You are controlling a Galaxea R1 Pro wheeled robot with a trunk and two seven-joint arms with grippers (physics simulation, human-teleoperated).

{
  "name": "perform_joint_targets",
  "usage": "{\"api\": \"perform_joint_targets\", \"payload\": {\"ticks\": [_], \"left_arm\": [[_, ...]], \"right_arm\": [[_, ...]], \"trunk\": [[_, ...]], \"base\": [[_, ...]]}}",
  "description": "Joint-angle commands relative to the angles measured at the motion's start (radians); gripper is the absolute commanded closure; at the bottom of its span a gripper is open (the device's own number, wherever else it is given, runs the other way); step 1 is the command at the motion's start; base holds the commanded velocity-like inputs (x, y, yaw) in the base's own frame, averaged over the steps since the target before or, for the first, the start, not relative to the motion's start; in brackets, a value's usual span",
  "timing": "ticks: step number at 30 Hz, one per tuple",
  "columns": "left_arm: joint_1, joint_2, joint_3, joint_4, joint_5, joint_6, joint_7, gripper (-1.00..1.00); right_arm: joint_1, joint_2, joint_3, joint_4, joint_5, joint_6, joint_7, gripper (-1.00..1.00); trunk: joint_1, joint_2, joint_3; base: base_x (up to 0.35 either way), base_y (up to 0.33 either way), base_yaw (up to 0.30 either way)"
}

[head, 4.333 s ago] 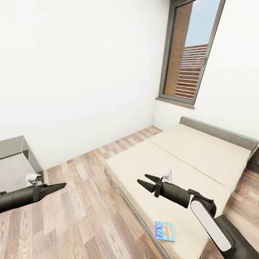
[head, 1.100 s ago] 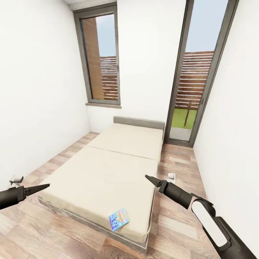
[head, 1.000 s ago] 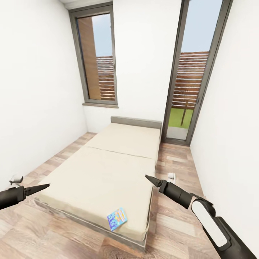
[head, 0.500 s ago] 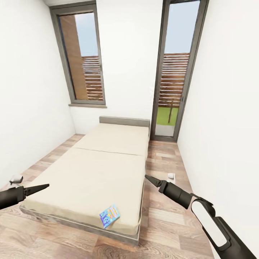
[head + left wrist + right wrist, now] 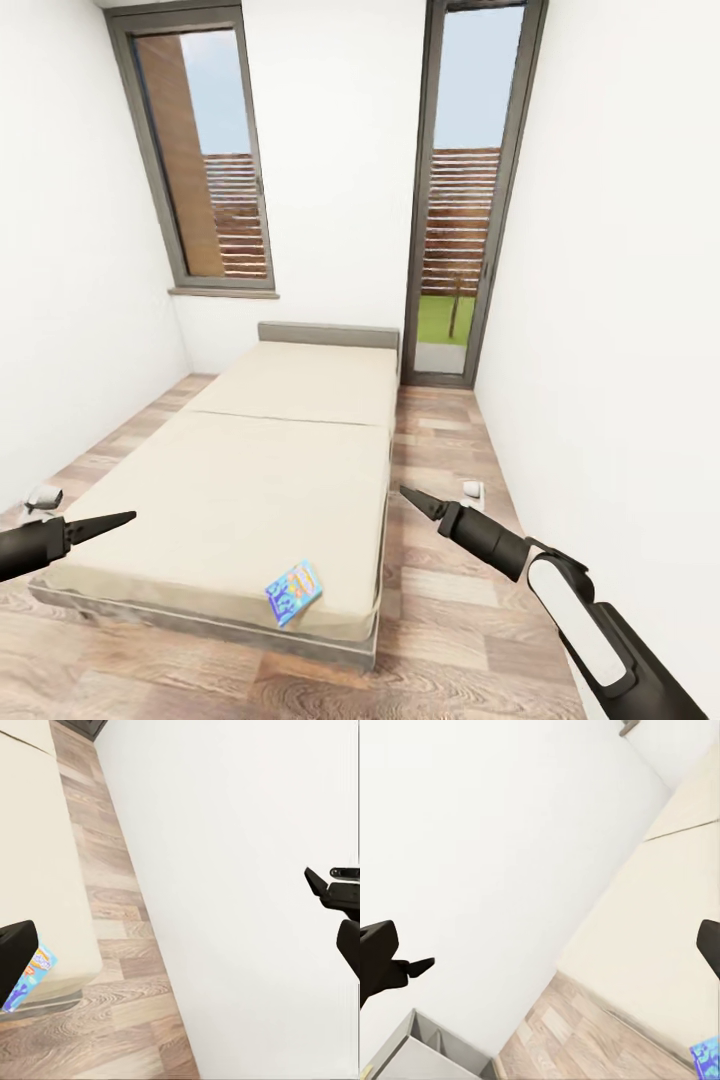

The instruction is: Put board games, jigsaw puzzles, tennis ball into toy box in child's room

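Item: blue board game (image 5: 293, 592), flat at the bed's (image 5: 270, 470) foot corner, between and below both jaws. Left jaws (image 5: 118, 519), right jaws (image 5: 412, 497): open, empty, we judge, carried clear for approach.

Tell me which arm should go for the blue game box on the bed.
Right, probably. The blue board game lies near the bed's foot corner, nearer the right gripper than the left gripper. Both look open and empty, neither over the box yet.
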Motion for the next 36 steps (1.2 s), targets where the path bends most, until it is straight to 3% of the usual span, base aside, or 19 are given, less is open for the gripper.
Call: {"api": "perform_joint_targets", "payload": {"ticks": [1, 19, 36], "left_arm": [[0.000, 0.002, 0.000, 0.000, -0.001, 0.011, -0.004, -1.00], [0.000, 0.005, 0.000, 0.000, -0.001, 0.011, -0.005, -1.00], [0.000, 0.006, 0.000, 0.000, -0.001, 0.011, -0.006, -1.00]], "right_arm": [[-0.001, 0.001, 0.001, 0.000, -0.010, 0.007, -0.001, -1.00], [-0.001, 0.004, 0.001, 0.005, -0.010, 0.006, -0.001, -1.00], [-0.001, 0.030, 0.004, 0.007, -0.007, 0.010, -0.006, -1.00]], "trunk": [[0.004, -0.008, -0.004], [0.073, -0.134, -0.061], [0.138, -0.253, -0.122]], "base": [[-0.206, 0.124, -0.265], [-0.046, 0.029, -0.268], [-0.032, 0.017, -0.030]]}}
